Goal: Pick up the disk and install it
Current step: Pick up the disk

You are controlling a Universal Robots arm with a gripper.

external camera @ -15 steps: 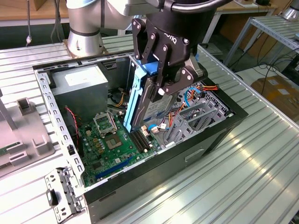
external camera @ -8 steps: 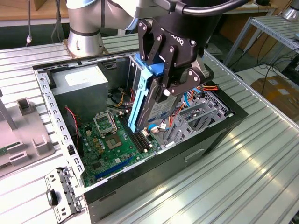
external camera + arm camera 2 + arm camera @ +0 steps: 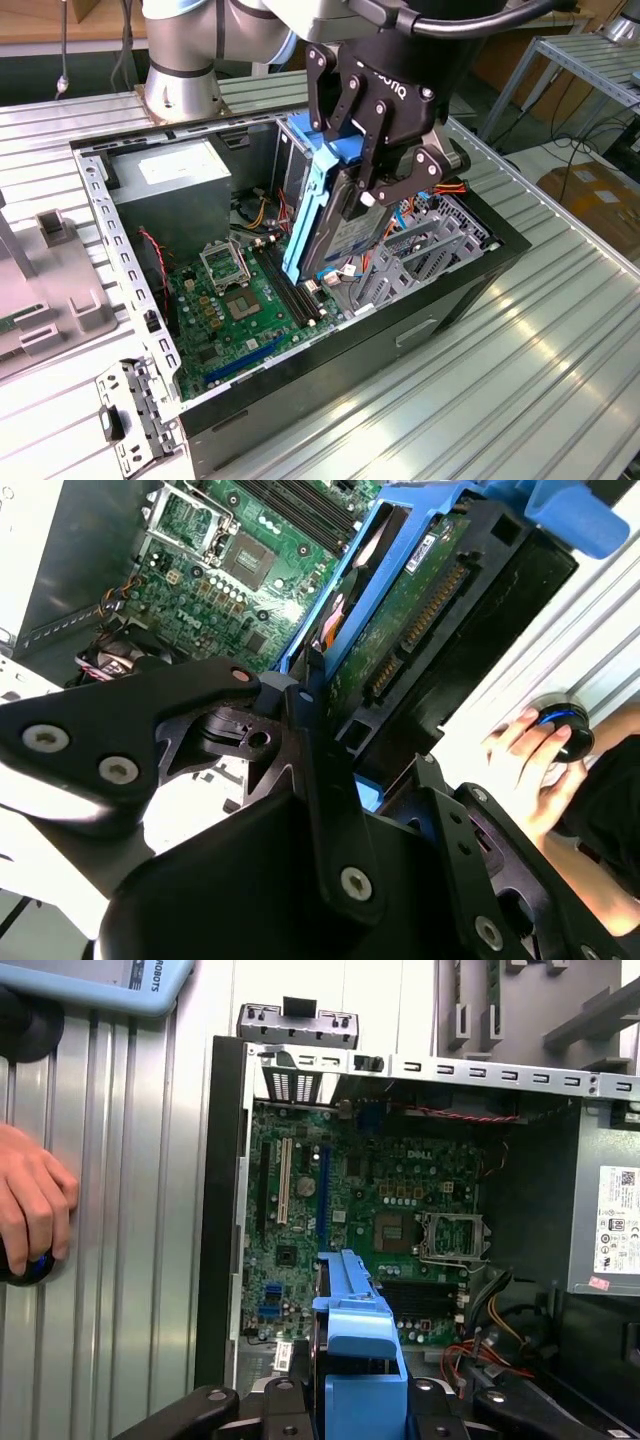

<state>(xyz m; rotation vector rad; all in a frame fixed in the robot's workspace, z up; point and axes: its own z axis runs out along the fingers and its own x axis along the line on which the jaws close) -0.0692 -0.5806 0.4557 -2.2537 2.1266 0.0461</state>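
**A:** Exterior view: where's the disk (image 3: 345,245)?

**B:** Pinched on edge in the gripper (image 3: 350,190), above the drive cage (image 3: 425,250) in the case (image 3: 95,200). I'd lower it slowly, kept square, clear of the cables (image 3: 458,186).

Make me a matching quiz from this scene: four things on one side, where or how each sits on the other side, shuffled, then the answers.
Things:
1 disk
2 power supply
3 motherboard
4 case

Places or states:
A green, flat on the case floor
B grey box in a case corner
C black-sided, lying open on the table
D clamped on edge in the hand, above the case

Pairs: 1-D, 2-B, 3-A, 4-C
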